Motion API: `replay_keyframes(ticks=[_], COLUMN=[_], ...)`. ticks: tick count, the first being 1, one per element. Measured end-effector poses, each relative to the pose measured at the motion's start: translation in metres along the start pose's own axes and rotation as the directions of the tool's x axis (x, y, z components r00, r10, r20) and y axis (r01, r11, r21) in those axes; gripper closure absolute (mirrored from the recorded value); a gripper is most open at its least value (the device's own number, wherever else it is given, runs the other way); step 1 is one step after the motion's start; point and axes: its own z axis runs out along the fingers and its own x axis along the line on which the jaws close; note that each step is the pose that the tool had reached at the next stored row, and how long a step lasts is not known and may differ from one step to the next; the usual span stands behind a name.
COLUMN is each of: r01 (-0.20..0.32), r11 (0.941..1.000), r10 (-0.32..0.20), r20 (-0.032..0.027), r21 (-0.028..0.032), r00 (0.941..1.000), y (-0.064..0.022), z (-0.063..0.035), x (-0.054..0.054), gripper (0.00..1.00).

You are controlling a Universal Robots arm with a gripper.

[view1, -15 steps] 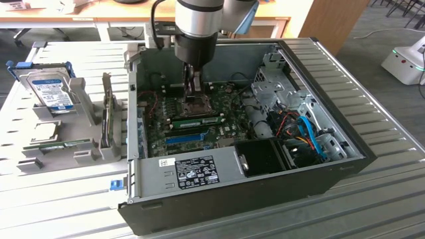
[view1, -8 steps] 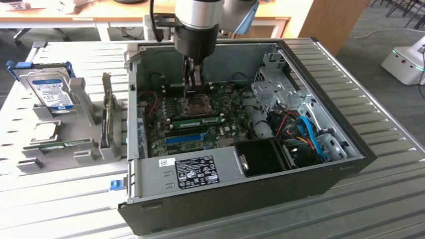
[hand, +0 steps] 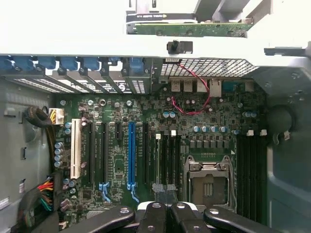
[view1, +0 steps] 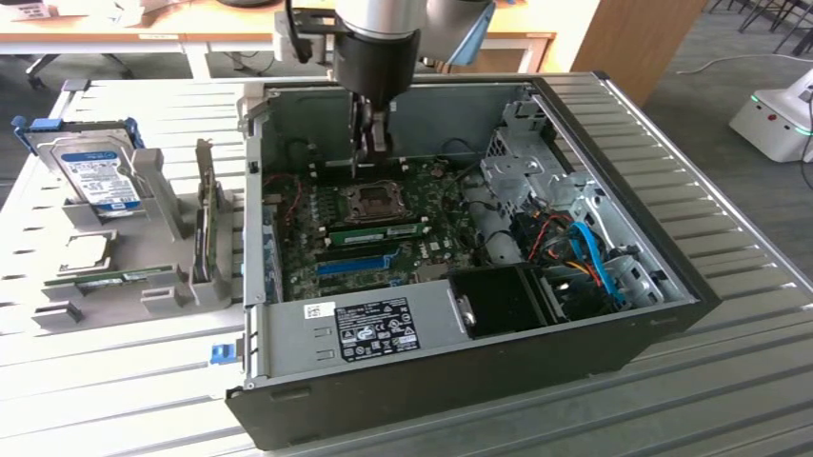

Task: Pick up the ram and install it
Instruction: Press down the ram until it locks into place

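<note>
So the pincer (hand: pixel 165 211) is clamped shut with nothing visible between its tips, hanging inside the open computer case (view1: pixel 661 314) right above the motherboard (hand: pixel 146 121), near the CPU socket (view1: pixel 377 199). One ram (view1: pixel 381 230) stick already sits on the board beside that socket.
</note>
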Motion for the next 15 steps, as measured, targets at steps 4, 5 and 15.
replay_keyframes(ticks=[4, 5, 15], r01=[0.000, 0.000, 0.000], r11=[1.0000, 1.0000, 1.0000], r10=[0.000, 0.000, 0.000], r20=[-0.0001, -0.0001, -0.0002], r21=[-0.0003, -0.0003, -0.0006], r00=[1.0000, 1.0000, 1.0000], y=[0.0004, 0.0005, 0.0011], z=[-0.0081, -0.0100, -0.0238], x=[0.000, 0.000, 0.000], gripper=[0.89, 0.89, 0.89])
